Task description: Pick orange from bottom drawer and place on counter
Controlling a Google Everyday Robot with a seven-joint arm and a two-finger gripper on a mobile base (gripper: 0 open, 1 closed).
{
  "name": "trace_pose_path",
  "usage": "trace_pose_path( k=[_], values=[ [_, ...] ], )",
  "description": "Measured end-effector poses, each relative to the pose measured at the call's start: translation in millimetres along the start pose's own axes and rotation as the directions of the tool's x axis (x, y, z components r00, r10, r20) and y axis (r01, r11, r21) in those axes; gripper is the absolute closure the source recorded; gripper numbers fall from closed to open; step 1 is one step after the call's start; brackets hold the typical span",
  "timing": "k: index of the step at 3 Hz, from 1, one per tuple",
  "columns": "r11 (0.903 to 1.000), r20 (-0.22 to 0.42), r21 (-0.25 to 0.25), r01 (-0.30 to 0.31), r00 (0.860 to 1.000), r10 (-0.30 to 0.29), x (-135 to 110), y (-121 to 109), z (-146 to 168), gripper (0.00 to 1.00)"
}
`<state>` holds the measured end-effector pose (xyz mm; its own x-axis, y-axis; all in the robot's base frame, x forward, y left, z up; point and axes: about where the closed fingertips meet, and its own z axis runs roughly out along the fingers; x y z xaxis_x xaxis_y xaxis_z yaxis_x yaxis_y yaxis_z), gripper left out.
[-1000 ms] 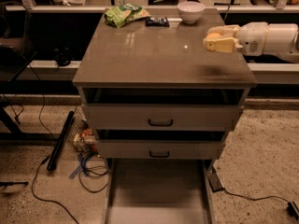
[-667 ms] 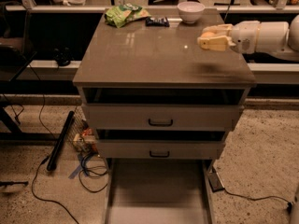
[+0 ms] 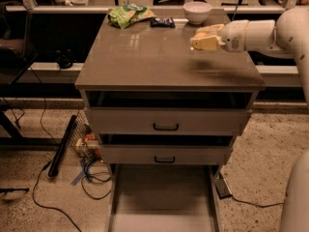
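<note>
While the bottom drawer (image 3: 164, 204) stands pulled out, the pincer (image 3: 197, 39) hovers above the tabletop (image 3: 145, 57) near its back right corner, pinching the orange (image 3: 200, 34). White bowl (image 3: 197, 12), green bag (image 3: 129, 14) and dark packet (image 3: 162, 21) sit along the back edge.

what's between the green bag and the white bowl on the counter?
A small dark packet, in the camera view. The gripper, shut on the orange, hovers over the counter near the white bowl, outside that stretch.
</note>
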<state>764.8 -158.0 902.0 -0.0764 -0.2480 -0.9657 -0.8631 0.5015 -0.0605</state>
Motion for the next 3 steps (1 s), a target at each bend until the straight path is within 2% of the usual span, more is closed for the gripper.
trace_pose_path(
  k=[3],
  values=[
    [0.9998,-0.095,0.009,-0.017,0.995,0.017,22,-7,49,1.00]
  ],
)
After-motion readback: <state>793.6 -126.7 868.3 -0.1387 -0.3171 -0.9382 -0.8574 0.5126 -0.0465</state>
